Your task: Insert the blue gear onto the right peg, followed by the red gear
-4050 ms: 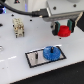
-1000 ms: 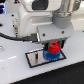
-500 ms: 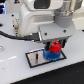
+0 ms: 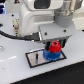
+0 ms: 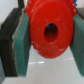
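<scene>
Red gear [image 5: 48, 34], gripped by jaws, hides the right peg above blue gear [image 4: 51, 54].

surface finishes at my gripper

the red gear [image 5: 50, 31] i hold looks like smooth, slightly glossy plastic. my finger pads [image 5: 21, 42] appear matt, rubbery teal. the blue gear [image 4: 51, 54] reads as glossy plastic; the white plate [image 4: 35, 60] looks smooth, shiny.

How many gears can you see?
2. The red gear is held in the pincer, right above the blue gear, which lies on the white plate. None seem hidden.
</scene>
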